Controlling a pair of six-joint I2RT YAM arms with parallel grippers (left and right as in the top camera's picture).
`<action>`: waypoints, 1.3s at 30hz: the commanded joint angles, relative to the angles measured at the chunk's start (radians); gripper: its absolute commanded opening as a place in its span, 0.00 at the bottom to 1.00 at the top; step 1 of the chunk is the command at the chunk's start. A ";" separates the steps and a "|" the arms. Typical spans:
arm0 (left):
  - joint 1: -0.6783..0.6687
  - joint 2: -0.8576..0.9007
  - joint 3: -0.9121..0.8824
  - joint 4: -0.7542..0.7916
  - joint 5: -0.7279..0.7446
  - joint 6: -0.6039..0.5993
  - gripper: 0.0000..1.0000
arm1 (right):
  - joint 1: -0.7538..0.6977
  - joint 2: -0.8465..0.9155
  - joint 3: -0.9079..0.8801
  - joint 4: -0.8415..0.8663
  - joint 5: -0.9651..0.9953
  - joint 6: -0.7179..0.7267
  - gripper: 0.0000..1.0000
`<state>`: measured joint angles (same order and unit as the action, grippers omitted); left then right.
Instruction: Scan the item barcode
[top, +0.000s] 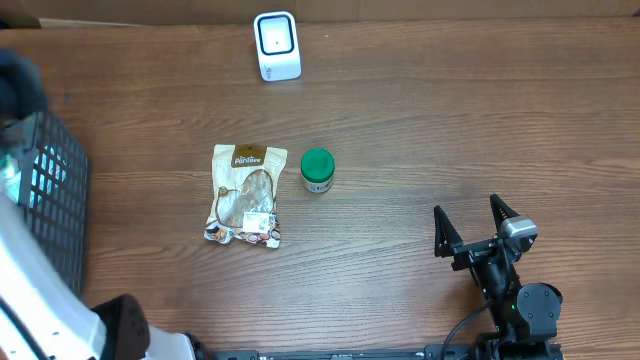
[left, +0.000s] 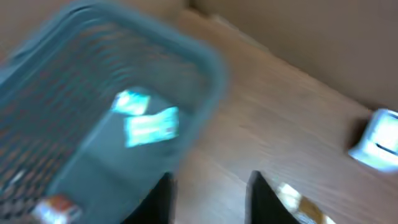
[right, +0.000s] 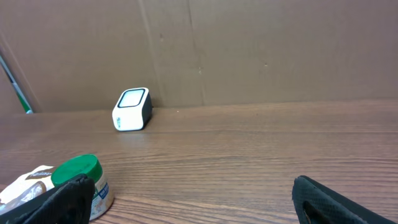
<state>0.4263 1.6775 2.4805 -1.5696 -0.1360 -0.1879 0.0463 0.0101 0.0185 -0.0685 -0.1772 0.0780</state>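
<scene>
At left basket (left: 205, 62): left gripper (left: 211, 190) parted, empty; right gripper (top: 468, 212) wide open. Next: pick pouch (top: 247, 195), face barcode to scanner (top: 277, 45).

No words can be read for sure. The snack bag (top: 246, 195) has a brown label with white writing, too small to make out. The green-lid jar (top: 317, 172) label is too small too.

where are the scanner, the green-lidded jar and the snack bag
scanner (top: 277, 42), overhead view, on its white top face
green-lidded jar (top: 317, 165), overhead view, on the green lid
snack bag (top: 246, 196), overhead view, on the middle of the pouch
</scene>
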 joint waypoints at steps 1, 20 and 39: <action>0.178 0.008 -0.006 -0.003 0.083 -0.032 0.42 | 0.005 -0.007 -0.011 0.006 0.000 -0.001 1.00; 0.387 0.367 -0.161 0.082 0.189 -0.021 0.49 | 0.005 -0.007 -0.011 0.006 0.000 0.000 1.00; 0.387 0.529 -0.286 0.271 0.203 0.049 0.65 | 0.005 -0.007 -0.011 0.006 0.000 -0.001 1.00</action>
<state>0.8124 2.1906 2.2402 -1.3224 0.0673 -0.1722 0.0467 0.0101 0.0185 -0.0685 -0.1768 0.0784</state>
